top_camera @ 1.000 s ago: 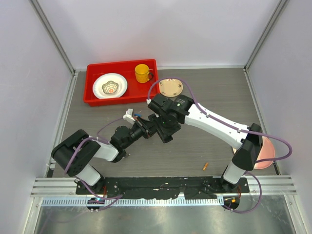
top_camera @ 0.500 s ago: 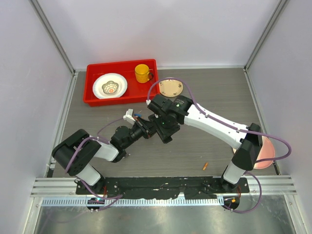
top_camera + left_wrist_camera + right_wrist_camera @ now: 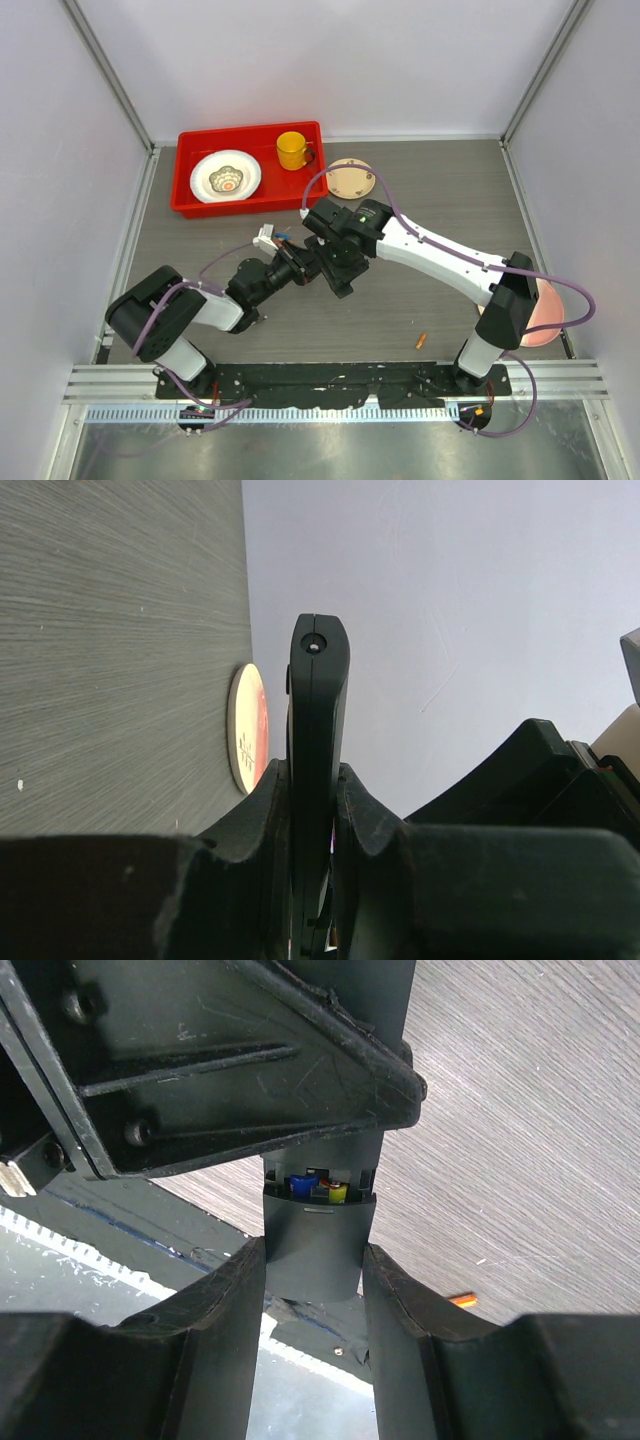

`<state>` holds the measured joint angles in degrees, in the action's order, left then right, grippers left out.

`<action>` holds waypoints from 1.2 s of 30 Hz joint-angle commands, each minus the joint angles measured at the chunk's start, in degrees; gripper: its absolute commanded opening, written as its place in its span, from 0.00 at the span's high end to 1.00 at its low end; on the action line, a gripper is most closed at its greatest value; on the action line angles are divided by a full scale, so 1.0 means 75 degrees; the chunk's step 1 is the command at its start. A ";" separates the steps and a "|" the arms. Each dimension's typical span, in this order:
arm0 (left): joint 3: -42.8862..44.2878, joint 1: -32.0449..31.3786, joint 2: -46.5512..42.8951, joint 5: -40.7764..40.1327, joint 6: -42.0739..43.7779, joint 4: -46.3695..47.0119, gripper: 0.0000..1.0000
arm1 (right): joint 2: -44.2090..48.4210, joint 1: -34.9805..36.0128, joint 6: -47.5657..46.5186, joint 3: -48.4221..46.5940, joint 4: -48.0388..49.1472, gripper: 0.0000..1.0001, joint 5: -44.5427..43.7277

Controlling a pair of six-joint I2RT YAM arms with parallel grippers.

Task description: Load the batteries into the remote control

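- Two grippers meet above the table (image 3: 450, 200), sharing one remote (image 3: 318, 700) between them.
- Clamped narrow, the left gripper (image 3: 315, 780) pinches the remote across its flat faces, and the black bar stands out past the fingertips, edge-on to the wrist camera.
- Closed part-way, the right gripper (image 3: 313, 1260) holds what looks like the back cover (image 3: 316, 1230), with a finger pressed against each long side.
- Just beyond the cover's edge a slit shows the batteries (image 3: 298, 1184), blue and yellow-wrapped ends sitting in the bay.
- One orange battery (image 3: 421, 341) lies loose on the table, well apart from both grippers and near the right arm's base.
- Loading looks all but finished; the cover appears to sit just short of home.
- Likely handling: the remote is light, stiff, smooth plastic, apt to slip or twist, so it is best gripped across the flat faces, clear of the bay end.
- Thin and easily skewed, the cover wants a gentle squeeze on its side edges and a straight push along the body.
- Small and round, a battery will roll; take it across the middle of the barrel.
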<state>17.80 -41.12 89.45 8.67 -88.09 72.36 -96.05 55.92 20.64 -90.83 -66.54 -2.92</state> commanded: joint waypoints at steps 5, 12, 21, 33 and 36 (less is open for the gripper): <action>0.0123 -0.0095 -0.0466 0.0145 -0.0125 0.1063 1.00 | -0.0013 0.0032 -0.0116 0.0051 0.0095 0.99 -0.0021; 0.0123 -0.0165 -0.0536 0.0298 0.0062 0.1063 1.00 | -0.0037 0.0020 -0.0186 0.0017 0.0013 0.99 0.0061; 0.0122 -0.0247 -0.0676 0.0368 0.0250 0.1063 1.00 | -0.0037 -0.0073 -0.0210 0.0063 -0.0034 0.99 0.0178; 0.0134 -0.0341 -0.0887 0.0438 0.0273 0.1063 1.00 | 0.0010 -0.0202 -0.0256 0.0157 0.0025 0.99 0.0143; 0.0146 -0.0376 -0.0899 0.0473 0.0285 0.1075 1.00 | 0.0021 -0.0272 -0.0256 0.0157 0.0025 0.99 0.0143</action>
<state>17.80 -42.92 86.19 9.61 -84.71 69.08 -96.05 55.02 20.18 -90.19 -66.89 -0.58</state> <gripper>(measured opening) 0.193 0.455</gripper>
